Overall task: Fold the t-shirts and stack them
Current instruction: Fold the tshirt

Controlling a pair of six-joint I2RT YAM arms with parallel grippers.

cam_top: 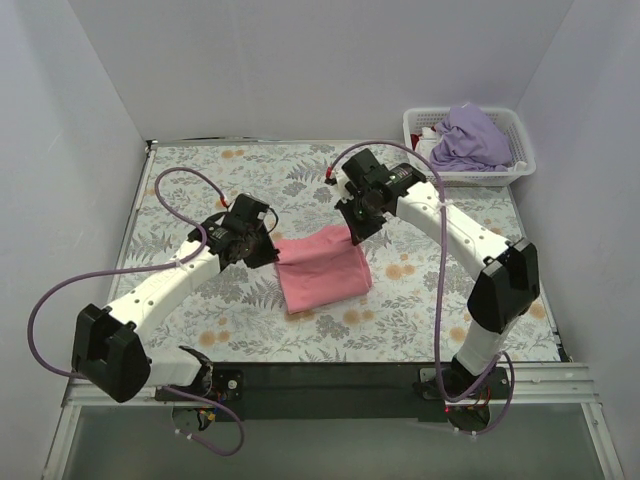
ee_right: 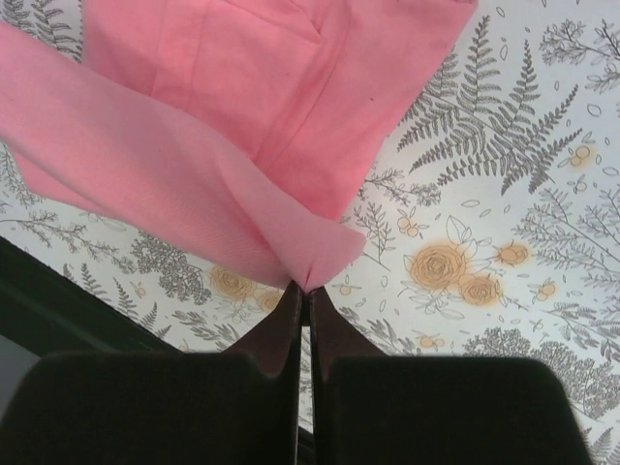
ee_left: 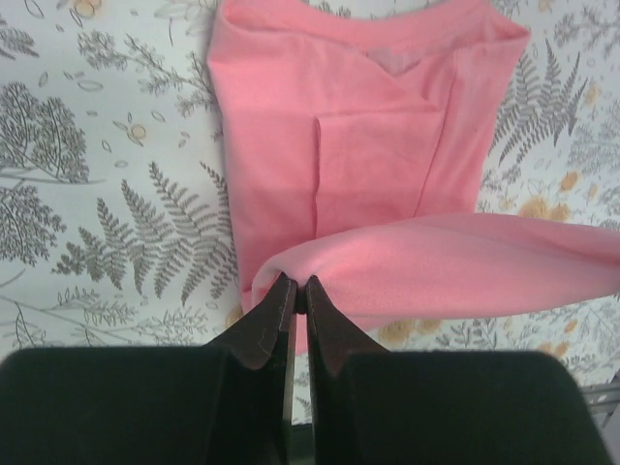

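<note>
The salmon pink t-shirt (cam_top: 322, 270) lies partly folded in the middle of the table. My left gripper (cam_top: 272, 246) is shut on its near left corner. My right gripper (cam_top: 356, 236) is shut on its near right corner. Both hold that near edge lifted off the cloth below. In the left wrist view the pinched edge meets my gripper (ee_left: 296, 291) and the rest of the pink shirt (ee_left: 358, 145) lies flat beyond. In the right wrist view my gripper (ee_right: 305, 291) pinches a fold of the pink shirt (ee_right: 194, 145). The lavender purple t-shirt (cam_top: 470, 140) is bunched in the basket.
A white lattice basket (cam_top: 423, 128) stands at the far right corner. The floral tablecloth (cam_top: 200, 190) covers the table. White walls close in the left, back and right. A black rail (cam_top: 320, 378) runs along the near edge.
</note>
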